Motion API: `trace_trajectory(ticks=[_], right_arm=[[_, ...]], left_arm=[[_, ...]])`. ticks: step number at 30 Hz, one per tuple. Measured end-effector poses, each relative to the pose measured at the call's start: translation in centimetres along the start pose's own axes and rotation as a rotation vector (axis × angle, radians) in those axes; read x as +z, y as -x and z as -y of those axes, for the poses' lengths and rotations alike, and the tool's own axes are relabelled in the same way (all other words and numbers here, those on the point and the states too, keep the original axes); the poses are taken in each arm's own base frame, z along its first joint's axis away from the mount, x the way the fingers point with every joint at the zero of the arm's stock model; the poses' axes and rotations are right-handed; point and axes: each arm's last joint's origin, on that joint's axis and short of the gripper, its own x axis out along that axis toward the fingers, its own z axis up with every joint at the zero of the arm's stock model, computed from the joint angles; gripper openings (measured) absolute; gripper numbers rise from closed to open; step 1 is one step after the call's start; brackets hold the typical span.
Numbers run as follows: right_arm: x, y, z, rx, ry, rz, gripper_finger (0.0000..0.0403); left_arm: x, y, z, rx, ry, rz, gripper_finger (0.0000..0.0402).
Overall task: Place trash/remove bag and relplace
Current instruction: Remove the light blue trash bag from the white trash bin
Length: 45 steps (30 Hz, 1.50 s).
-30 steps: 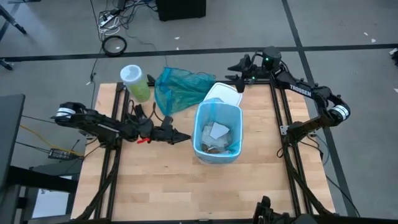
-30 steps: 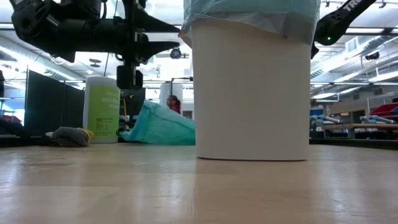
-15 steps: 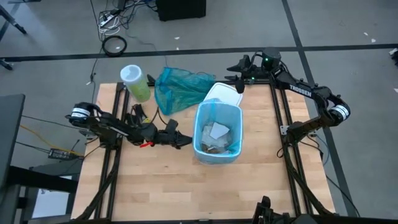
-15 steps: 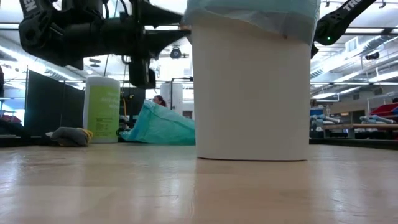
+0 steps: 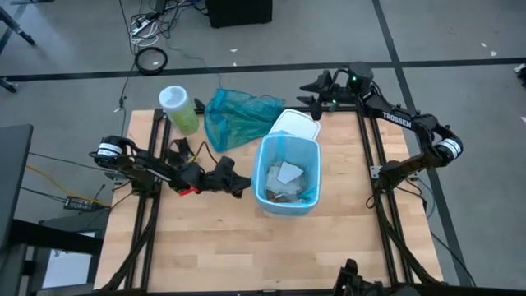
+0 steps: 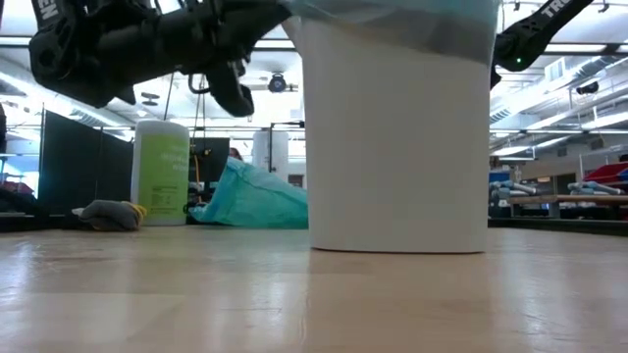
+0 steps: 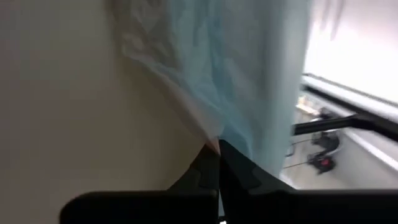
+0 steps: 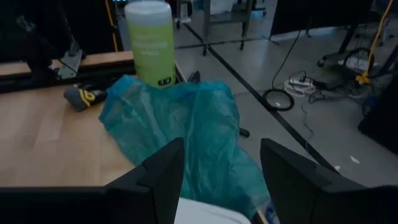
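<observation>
A white bin stands mid-table, lined with the light blue bag, whose top is turned over the rim. Trash lies inside it: white paper and brown scraps. My left gripper is at the bin's left side near the rim, shut on the bag's overhang. My right gripper waits open and level at the table's far right corner, above a white lid, touching nothing. My left gripper pinches the lower edge of the bag's turned-over overhang between its two fingertips, against the bin's left outer wall. The fingers come from the table's left, slanting upward. The bag stays draped over the rim.
A darker teal-green bag lies at the far edge behind the bin, with a green canister to its left and a small grey cloth bundle nearby. Bare wood stretches along the near half of the table.
My left gripper has tipped from level to slanting upward at the bin's left rim, and its fingers have shut on the bag's overhang. The bin has stayed in place.
</observation>
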Motion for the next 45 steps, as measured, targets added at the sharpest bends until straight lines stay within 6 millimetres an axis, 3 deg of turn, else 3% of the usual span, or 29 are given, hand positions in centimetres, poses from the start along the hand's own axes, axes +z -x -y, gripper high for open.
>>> trace_trajectory(ticks=[12, 20, 25, 31, 36, 41, 45], right_arm=[[1.0, 1.5, -2.0, 0.071, 0.046, 0.059, 0.0173], [1.1, 2.2, -2.0, 0.019, 0.026, 0.064, 0.0164], [-0.8, 1.9, -2.0, -0.096, 0.075, -0.023, 0.0124], [-2.8, 3.5, -3.2, -0.350, 0.155, -0.020, 0.0012], [-6.3, 5.5, -3.1, -0.574, 0.147, -0.281, 0.0013], [-8.9, 7.4, -4.3, -0.649, 0.167, -0.453, 0.0009], [-11.6, 9.5, -4.1, -0.638, 0.043, -0.545, 0.0034]], left_arm=[[-0.6, 0.1, 2.6, -0.108, 0.152, -0.023, 0.0001], [-2.1, -2.3, 5.9, -0.237, 0.275, -0.091, 0.0001], [-2.1, -2.8, 5.8, -0.193, 0.284, -0.132, 0.0001], [-1.4, -2.8, 5.9, -0.201, 0.325, -0.128, 0.0001], [-0.9, -2.8, 6.1, -0.205, 0.330, -0.132, 0.0001], [-0.3, -2.8, 6.1, -0.205, 0.329, -0.121, 0.0001], [0.2, -2.8, 6.1, -0.206, 0.345, -0.108, 0.0001]])
